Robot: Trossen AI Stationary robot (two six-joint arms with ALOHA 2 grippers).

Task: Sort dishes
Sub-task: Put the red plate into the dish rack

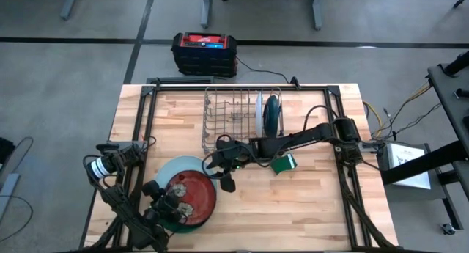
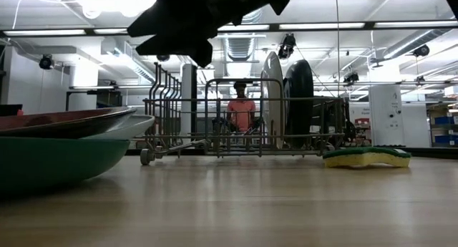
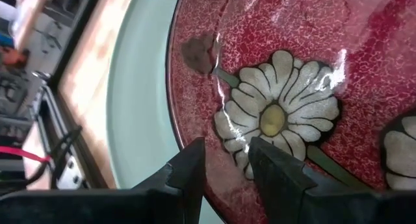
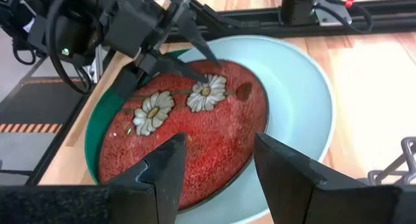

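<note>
Red-brown with white daisies, the top plate of your stack sits at the near-left part of the wooden surface. Under it you can see the large pale blue-white plate showing past its far edge, and a bright green plate peeking out at the near edge; in the low view the green one is at the bottom, resting on the surface.

Your left hand is down over the red-brown plate. Its wrist view shows the two fingers with a narrow gap between them, nothing gripped, just above the daisy pattern near the plate's rim.

Your right hand hangs above the far-right edge of the stack, the arm reaching in from the right side. Its fingers stand well apart and hold nothing; the red-brown plate shows through the gap below them.

Behind the stack, the grey wire rack stands at the far middle of the surface. Two plates stand upright on edge in its right part: a thin white plate and, just right of it, a dark teal plate. A green sponge with a pale edge lies on the surface in front of the rack, near the right arm.

In the low view, a person in an orange top is in the room beyond the rack.
</note>
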